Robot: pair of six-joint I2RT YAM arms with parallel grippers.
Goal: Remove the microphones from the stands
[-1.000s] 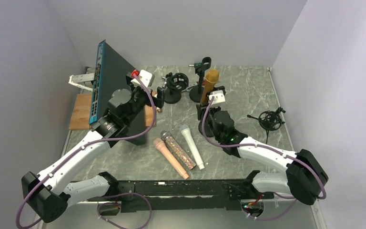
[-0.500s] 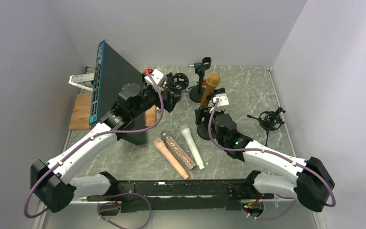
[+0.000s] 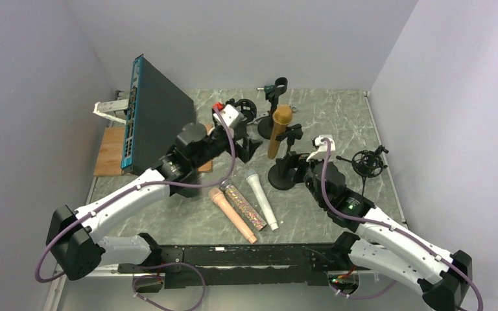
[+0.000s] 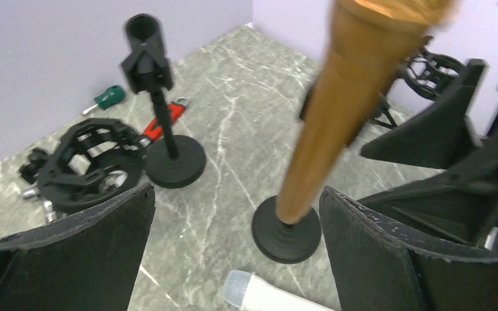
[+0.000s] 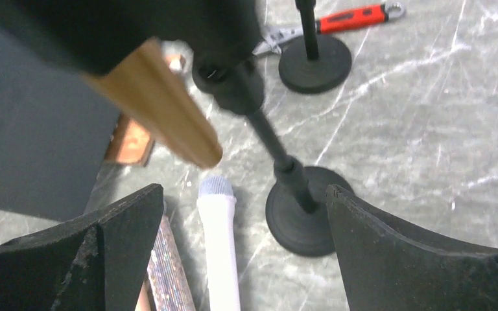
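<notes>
The golden-brown microphone sits tilted in the clip of the stand at mid-table, with its head up and far and its tail slanting down towards the near side. The left gripper has its fingers spread wide just short of the microphone's body and touches nothing. The right gripper is equally spread, framing the stand's pole and round base without gripping them.

The main risk is that nothing pins the stand. If the left fingers close and pull sideways rather than along the clip, the stand will probably tip or skid towards the white microphone lying just to its left. The blurred wrist views do not show how tightly the clip holds. If it is loose, an off-centre pinch on the tapered body could squeeze the microphone out onto the table.
</notes>
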